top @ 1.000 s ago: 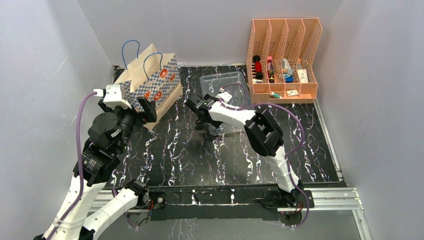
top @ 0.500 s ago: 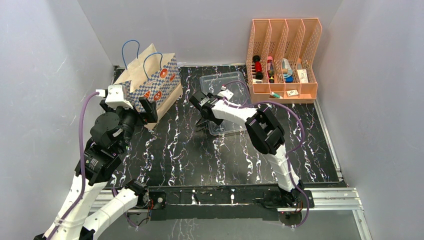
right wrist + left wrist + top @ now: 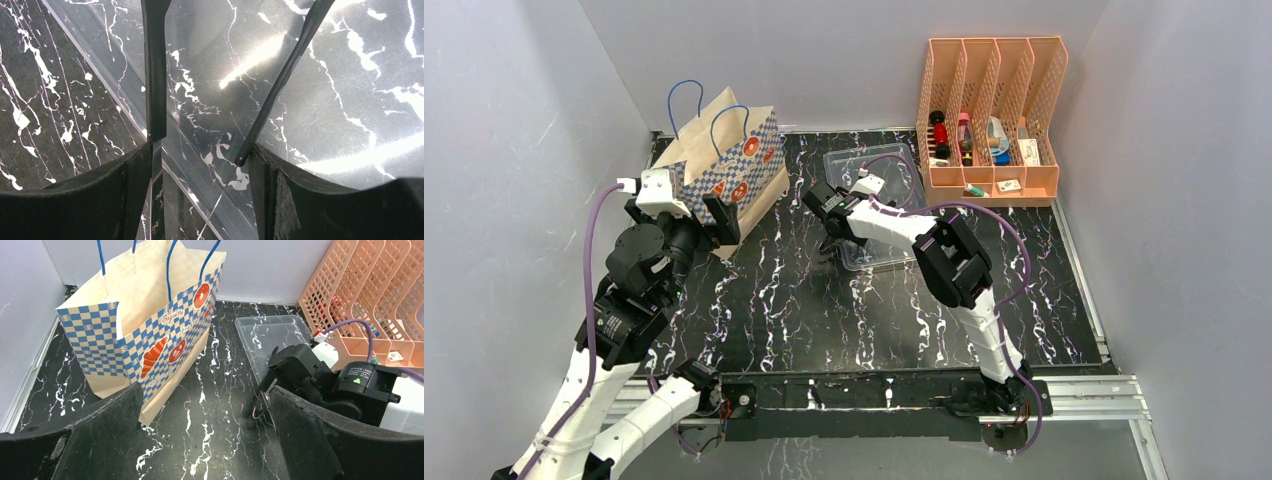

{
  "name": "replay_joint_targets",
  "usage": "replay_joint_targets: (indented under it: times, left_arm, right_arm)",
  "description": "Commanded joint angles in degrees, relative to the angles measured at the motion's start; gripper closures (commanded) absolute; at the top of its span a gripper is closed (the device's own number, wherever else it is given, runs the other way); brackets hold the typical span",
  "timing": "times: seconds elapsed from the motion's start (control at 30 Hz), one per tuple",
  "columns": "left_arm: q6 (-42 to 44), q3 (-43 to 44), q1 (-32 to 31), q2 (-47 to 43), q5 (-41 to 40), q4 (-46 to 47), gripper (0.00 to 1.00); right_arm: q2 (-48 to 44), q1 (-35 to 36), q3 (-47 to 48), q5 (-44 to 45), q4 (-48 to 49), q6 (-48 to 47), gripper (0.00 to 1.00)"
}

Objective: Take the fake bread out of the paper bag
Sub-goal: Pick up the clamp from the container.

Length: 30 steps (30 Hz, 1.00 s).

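The paper bag stands upright at the back left, tan with a blue checkered band and blue cord handles; the left wrist view shows it with its top open. The fake bread is out of view. My left gripper hovers just in front of the bag, open wide with bare tabletop between its fingers. My right gripper is at the left edge of the clear plastic tray. Its jaws stand apart astride the tray's rim, closing on a thin black-tipped object.
An orange slotted organizer with small items stands at the back right, next to the tray. The right arm's wrist sits well away from my left gripper's right finger. Grey walls close in the black marbled table.
The right gripper has shifted slightly toward the tray's left rim and its jaws have narrowed. The left arm has stayed near the bag's front corner.
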Motion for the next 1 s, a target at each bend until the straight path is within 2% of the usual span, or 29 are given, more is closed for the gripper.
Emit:
replay_joint_targets:
  times: [0.0,0.33,0.97]
  left_arm:
    - [0.76,-0.31,-0.32,-0.03,-0.56,1.18,0.02]
    - [-0.10,0.83,-0.23,-0.14,-3.99,-0.33,0.02]
    - [-2.34,8.41,-0.28,5.60,-20.26,-5.98,0.02]
  right_arm:
    - [-1.42,-0.27,-1.39,1.71,3.28,-3.44,0.37]
    - [-6.42,-0.20,-6.36,2.15,8.47,-7.60,0.46]
    - [-15.56,-0.19,-15.89,0.90,16.54,-13.20,0.46]
